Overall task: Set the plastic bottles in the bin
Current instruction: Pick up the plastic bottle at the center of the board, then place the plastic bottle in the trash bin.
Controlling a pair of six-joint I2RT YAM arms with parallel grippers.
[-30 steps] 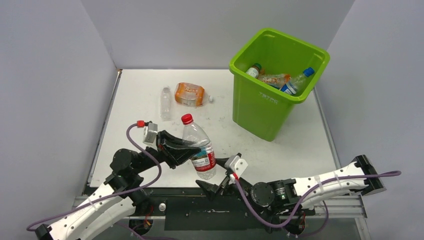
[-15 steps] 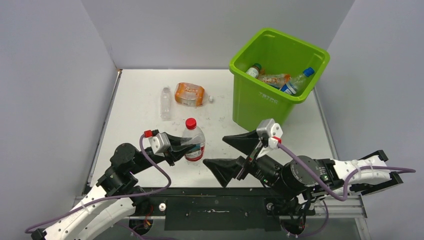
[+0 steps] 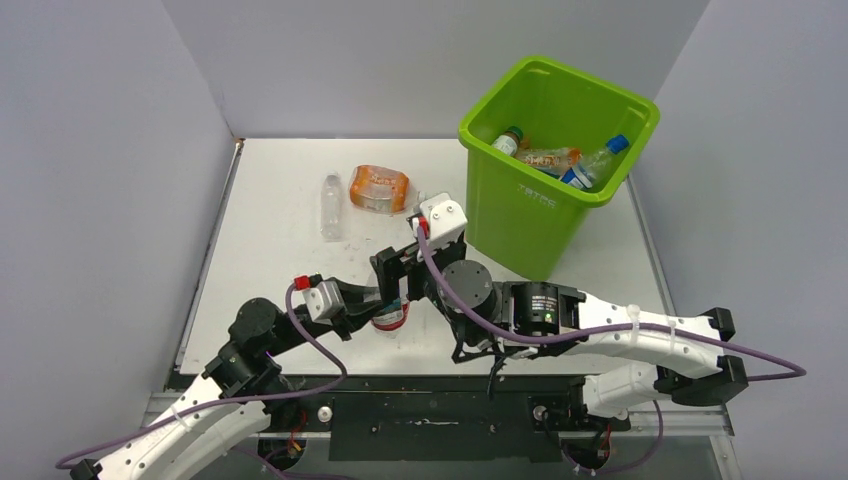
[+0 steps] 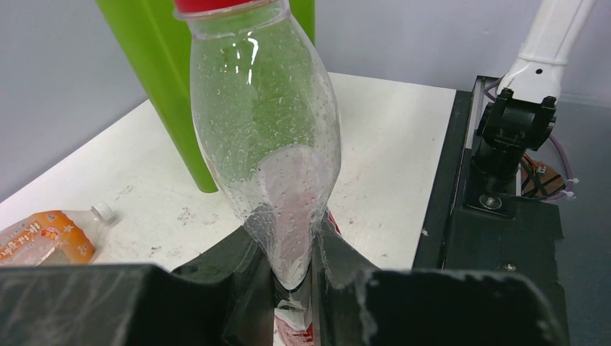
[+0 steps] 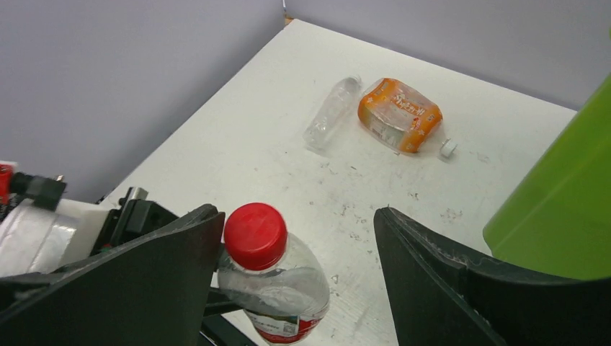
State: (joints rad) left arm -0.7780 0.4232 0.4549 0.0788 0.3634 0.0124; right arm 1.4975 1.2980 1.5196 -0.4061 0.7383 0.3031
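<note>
A clear plastic bottle (image 4: 265,122) with a red cap (image 5: 254,234) and a red label is held upright above the table's front. My left gripper (image 4: 292,254) is shut on its crushed lower body. My right gripper (image 5: 299,249) hangs over it, open, with its jaws on either side of the bottle's top. Its left finger (image 5: 155,277) touches the cap and its right finger (image 5: 447,288) stands well clear. From above, the right gripper (image 3: 408,275) covers most of this bottle (image 3: 390,318). A small clear bottle (image 3: 331,205) and a crushed orange bottle (image 3: 379,188) lie further back. The lime-green bin (image 3: 520,205) stands at the back right.
Three bottles (image 3: 552,158) lie inside the bin. A white cap (image 5: 448,148) is on the right end of the orange bottle (image 5: 398,114). The bin's wall (image 5: 565,209) rises close on the right of my right gripper. Grey walls enclose the table on three sides.
The right arm swung up from the table's near edge to above the held bottle, and its jaws have narrowed around the cap. The left gripper brought the bottle lower and nearer.
</note>
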